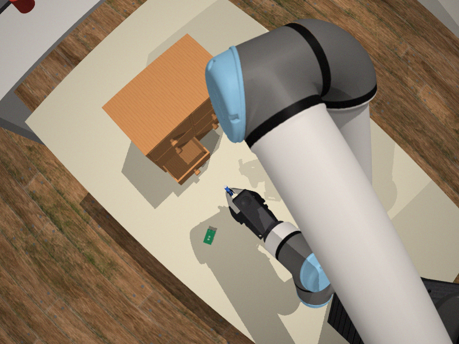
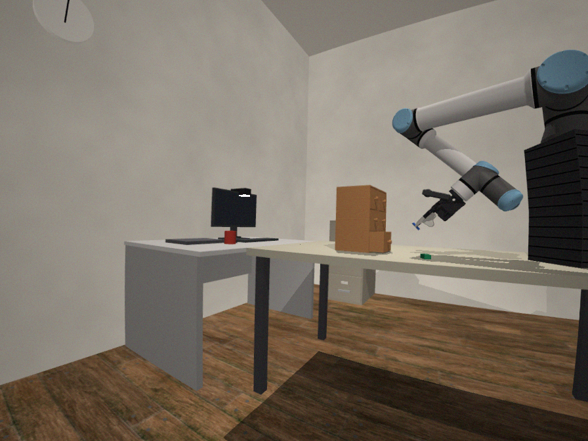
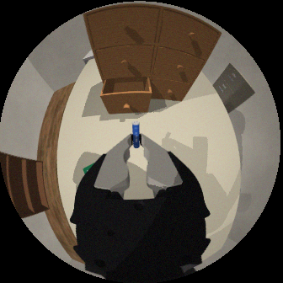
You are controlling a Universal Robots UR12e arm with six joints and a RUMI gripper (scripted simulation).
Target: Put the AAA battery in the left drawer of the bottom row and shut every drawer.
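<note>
The wooden chest [image 1: 159, 92] [image 2: 352, 218] [image 3: 126, 29] stands upright on the table. Its bottom left drawer [image 1: 180, 181] [image 2: 380, 241] [image 3: 126, 103] is pulled part way out, and the part of its inside that shows looks empty. The other drawers in the wrist view look shut. My gripper [image 1: 230, 192] [image 2: 417, 224] [image 3: 136, 134] is shut on the blue AAA battery [image 1: 226, 189] [image 2: 417, 228] [image 3: 136, 130]. It holds the battery above the table, out in front of the open drawer and tilted towards the chest. The battery's silver end points towards the chest.
A small green block [image 1: 209, 236] [image 2: 425, 256] [image 3: 88, 168] lies on the table [image 1: 74, 122] [image 2: 304, 251] in front of the chest, off to the left. In the top view the arm's elbow covers the chest's right end. A desk with a monitor [image 2: 233, 207] and red cup [image 2: 230, 237] stands behind.
</note>
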